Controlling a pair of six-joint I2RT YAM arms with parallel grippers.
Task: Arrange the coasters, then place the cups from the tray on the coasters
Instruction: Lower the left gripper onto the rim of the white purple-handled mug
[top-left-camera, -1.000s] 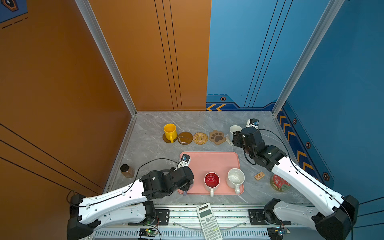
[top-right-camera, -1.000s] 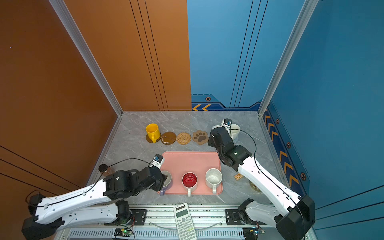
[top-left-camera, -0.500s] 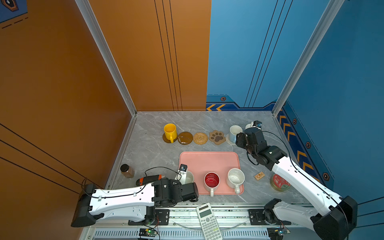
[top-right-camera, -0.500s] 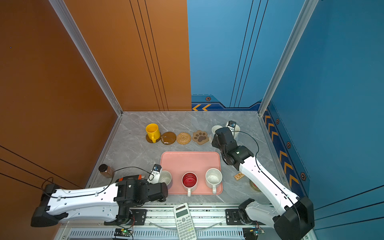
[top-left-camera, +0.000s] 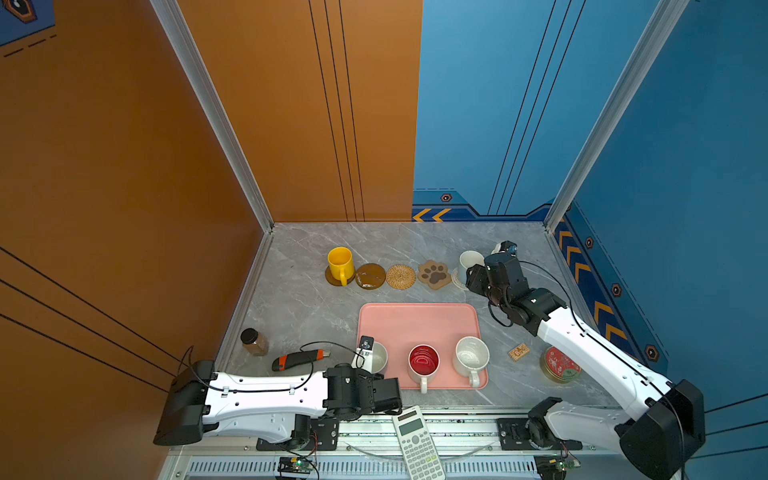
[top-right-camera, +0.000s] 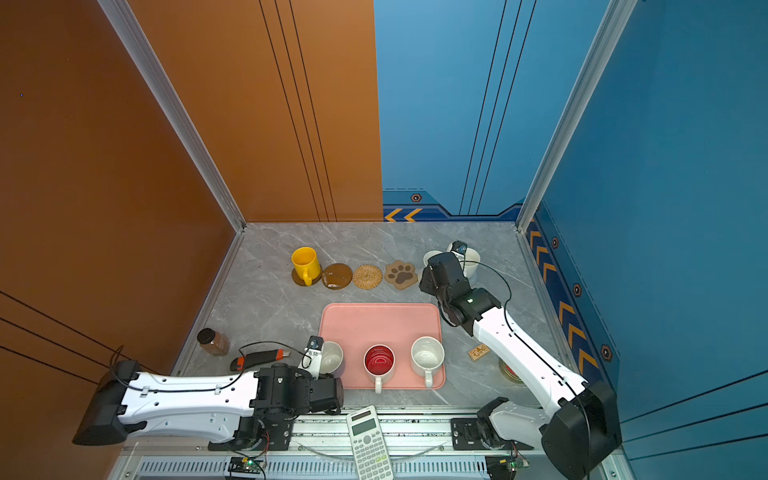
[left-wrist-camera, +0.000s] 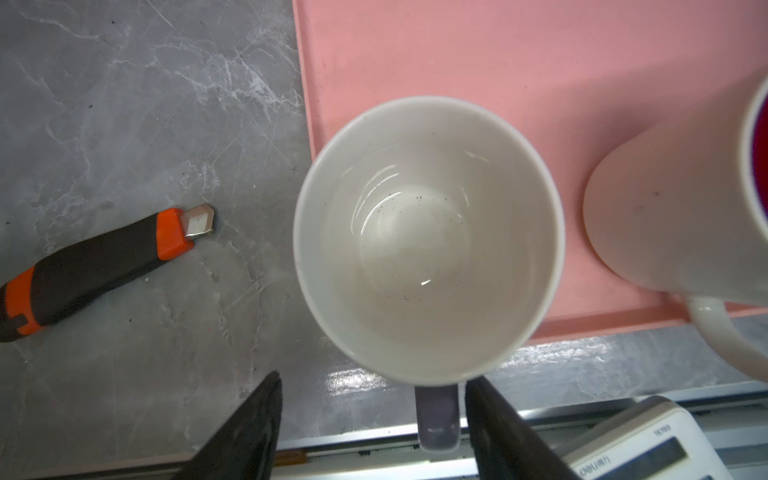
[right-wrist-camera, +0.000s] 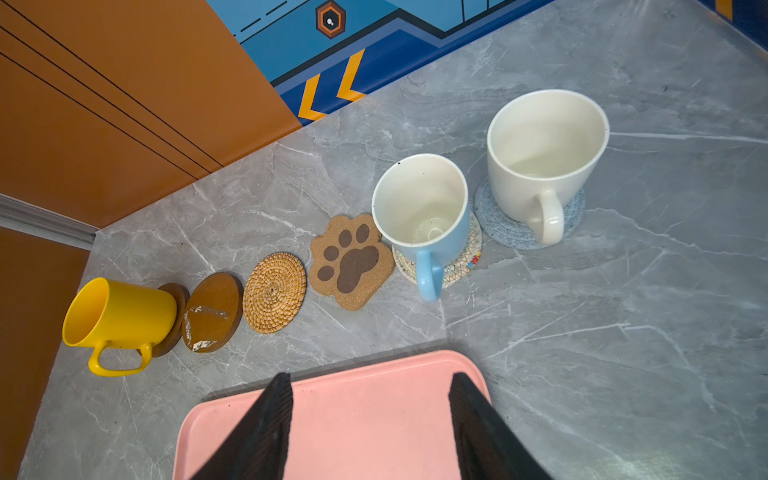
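Tray (top-left-camera: 415, 324): found flat on table (top-left-camera: 311, 316), toward front edge, carrying an upright row of three along its near side. Located lilac cup (left-wrist-camera: 428, 241) at near left corner, red-inside cup (top-left-camera: 424, 360) mid-row, speckled cup (top-left-camera: 471, 357) at right, all handles toward front edge.

Found left gripper (left-wrist-camera: 374, 378) low at front of lilac cup, jaws partly apart, gripping nothing. Noted cup's handle (left-wrist-camera: 438, 415) between fingers (left-wrist-camera: 249, 432), off-centre: just beside one, well clear of other. Could not tell contact with nearer finger. Noted knife (left-wrist-camera: 95, 266) on table left of tray, calculator (top-left-camera: 415, 440) at front rail.

Found right gripper (right-wrist-camera: 370, 380) raised over far right corner of tray, jaws partly apart, empty. Found it on tray side of blue cup (right-wrist-camera: 419, 208), near, not touching.

Located coasters (top-left-camera: 401, 276) in a row behind tray. Logged, from robot's left to right: dark disc (right-wrist-camera: 183, 307) under yellow cup (right-wrist-camera: 120, 316); second dark disc (right-wrist-camera: 212, 311), uncovered; tan woven disc (right-wrist-camera: 274, 293), uncovered; paw (right-wrist-camera: 351, 262), uncovered; white woven round (right-wrist-camera: 461, 266) under blue cup; pale-blue round (right-wrist-camera: 507, 232) under white cup (right-wrist-camera: 544, 153). Found all three seated cups upright.
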